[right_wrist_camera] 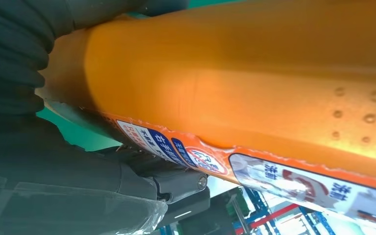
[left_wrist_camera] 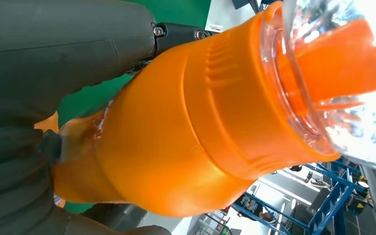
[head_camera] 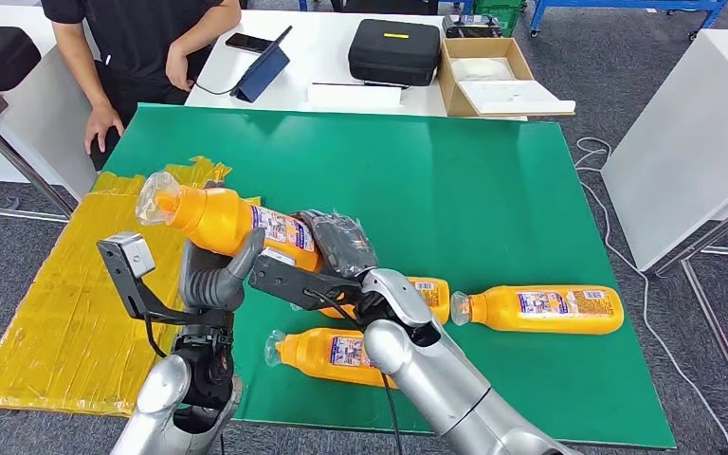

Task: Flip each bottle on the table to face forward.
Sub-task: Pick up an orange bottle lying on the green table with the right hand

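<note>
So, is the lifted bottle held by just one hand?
Yes: the right hand alone grips the bottle.

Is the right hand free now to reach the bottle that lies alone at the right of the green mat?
Probably not yet. The right hand alone holds the raised bottle. The lone bottle lies unobstructed on the mat.

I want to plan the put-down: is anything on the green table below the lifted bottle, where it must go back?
Yes. The right hand alone holds the lifted bottle above the green table. Two lying bottles occupy the mat nearby; a third bottle lies farther right.
</note>
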### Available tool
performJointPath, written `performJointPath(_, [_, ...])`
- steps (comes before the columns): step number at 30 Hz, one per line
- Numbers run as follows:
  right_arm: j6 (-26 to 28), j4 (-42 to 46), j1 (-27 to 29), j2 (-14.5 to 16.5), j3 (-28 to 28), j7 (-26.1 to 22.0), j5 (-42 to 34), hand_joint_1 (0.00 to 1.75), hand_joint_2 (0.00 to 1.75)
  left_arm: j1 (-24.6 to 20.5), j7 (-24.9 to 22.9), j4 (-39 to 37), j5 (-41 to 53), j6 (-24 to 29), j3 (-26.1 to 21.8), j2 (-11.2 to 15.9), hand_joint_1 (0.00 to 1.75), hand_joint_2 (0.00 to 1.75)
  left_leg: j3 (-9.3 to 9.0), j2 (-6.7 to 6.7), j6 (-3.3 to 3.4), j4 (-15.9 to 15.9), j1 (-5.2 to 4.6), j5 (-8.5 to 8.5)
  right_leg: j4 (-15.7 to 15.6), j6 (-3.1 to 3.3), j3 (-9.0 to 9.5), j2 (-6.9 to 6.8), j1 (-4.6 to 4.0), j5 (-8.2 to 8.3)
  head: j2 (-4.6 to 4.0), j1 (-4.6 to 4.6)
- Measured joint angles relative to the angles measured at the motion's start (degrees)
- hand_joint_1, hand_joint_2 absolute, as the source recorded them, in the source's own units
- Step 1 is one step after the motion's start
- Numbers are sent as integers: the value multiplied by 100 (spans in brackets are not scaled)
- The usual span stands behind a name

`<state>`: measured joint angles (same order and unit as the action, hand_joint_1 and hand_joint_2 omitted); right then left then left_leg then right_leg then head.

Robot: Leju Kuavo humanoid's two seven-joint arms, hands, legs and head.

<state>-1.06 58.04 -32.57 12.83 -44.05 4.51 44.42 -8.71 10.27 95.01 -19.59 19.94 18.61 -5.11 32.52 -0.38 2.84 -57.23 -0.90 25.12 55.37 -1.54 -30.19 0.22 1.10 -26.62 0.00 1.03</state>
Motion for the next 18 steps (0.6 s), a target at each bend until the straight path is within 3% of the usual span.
performJointPath(18, [-97,51,-32,50,-263,-121,8,132,175,32,-66,-17,-17,-167,-113,0,0,175,1,0,-1,0,0,0,0,0,0,0,0,0,0,0])
